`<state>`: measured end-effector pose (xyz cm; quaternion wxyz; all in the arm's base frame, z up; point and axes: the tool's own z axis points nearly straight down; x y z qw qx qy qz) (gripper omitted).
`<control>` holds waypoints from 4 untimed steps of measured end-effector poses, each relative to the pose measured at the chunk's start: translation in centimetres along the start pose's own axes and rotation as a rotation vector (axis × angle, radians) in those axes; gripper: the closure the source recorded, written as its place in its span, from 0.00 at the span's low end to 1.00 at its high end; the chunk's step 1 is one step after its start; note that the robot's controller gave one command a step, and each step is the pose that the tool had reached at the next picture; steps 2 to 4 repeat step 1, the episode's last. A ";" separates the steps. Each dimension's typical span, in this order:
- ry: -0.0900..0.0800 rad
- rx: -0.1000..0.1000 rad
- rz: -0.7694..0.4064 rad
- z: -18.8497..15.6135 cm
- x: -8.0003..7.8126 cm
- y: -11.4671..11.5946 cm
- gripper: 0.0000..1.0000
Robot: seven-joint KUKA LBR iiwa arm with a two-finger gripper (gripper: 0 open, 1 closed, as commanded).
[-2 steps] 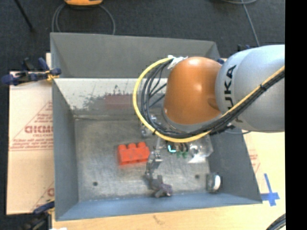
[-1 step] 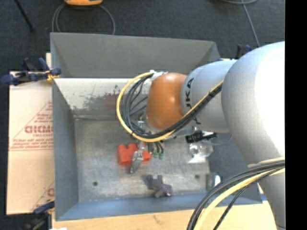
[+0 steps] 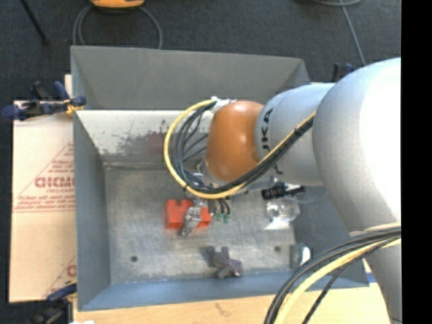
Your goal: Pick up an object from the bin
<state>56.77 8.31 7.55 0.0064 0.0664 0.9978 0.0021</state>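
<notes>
A red-orange blocky thing (image 3: 177,212) lies on the bin floor left of centre. My gripper (image 3: 197,217) comes down from under the arm's wrist and sits right against that thing's right side, its metal tip touching or overlapping it. Whether the red thing is between the jaws is hidden by the wrist. A small green-tipped piece (image 3: 222,214) lies just right of the gripper. A grey-purple angular thing (image 3: 223,261) rests near the bin's front wall, below the gripper.
A clear plastic piece (image 3: 280,212) with a black part (image 3: 279,192) above it lies at the right of the floor. A small silver thing (image 3: 301,254) sits in the front right corner. The arm and its cables cover the bin's right and middle.
</notes>
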 end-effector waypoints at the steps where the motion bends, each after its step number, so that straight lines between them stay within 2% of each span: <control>1: 0.001 0.003 -0.225 -17.4 1.1 -2.0 1.00; 4: 0.001 0.003 -0.225 -17.4 1.1 -2.0 1.00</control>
